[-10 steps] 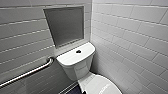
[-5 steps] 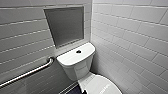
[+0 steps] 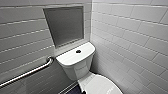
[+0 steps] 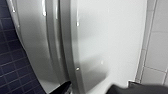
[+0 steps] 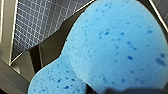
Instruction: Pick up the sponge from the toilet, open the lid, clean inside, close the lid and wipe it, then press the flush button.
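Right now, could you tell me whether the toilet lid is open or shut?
Shut: the lid lies flat, its smooth white top facing up.

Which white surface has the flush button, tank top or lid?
The tank top, the rounded-rectangular one: the dark flush button sits in its middle. The oval lid has none.

Lid (image 4: 107, 37) white, glossy, lying down over grey seat edge (image 4: 65, 37). Toilet (image 4: 32, 45) bowl wall curves beside dark blue small-tiled floor (image 4: 10, 62). Pale wall tiles (image 4: 157, 45) border lid's far side.
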